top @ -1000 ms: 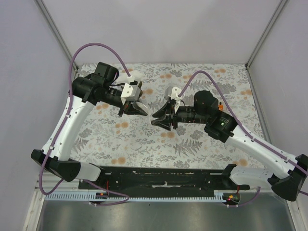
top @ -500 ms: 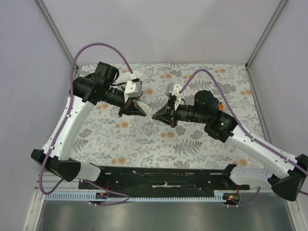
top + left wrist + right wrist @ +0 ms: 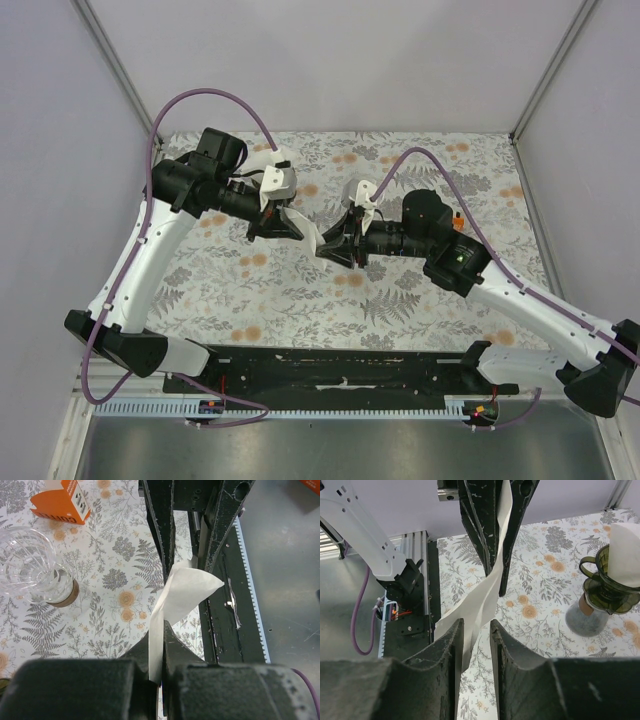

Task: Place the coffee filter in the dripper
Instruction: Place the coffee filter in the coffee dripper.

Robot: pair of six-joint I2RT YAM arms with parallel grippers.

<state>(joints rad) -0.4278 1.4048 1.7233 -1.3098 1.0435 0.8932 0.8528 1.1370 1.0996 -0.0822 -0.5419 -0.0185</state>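
A white paper coffee filter point(image 3: 182, 592) hangs folded in mid-air between my two grippers point(image 3: 311, 238). My left gripper point(image 3: 162, 647) is shut on its edge. My right gripper point(image 3: 476, 640) faces it with jaws a little apart around the filter's other end point(image 3: 485, 600); the paper lies against one finger, with a gap to the other. A clear glass dripper point(image 3: 31, 562) on a brown base stands on the floral table. A dark green dripper point(image 3: 610, 582) on a grey base has a white filter in it. The top view hides both drippers behind the arms.
An orange box point(image 3: 60, 500) stands beyond the clear dripper. The black rail point(image 3: 340, 368) runs along the table's near edge. Grey walls and metal frame posts enclose the floral table point(image 3: 300, 300).
My right gripper has narrowed its jaws around the filter's free end. The left gripper has stayed shut on the filter.
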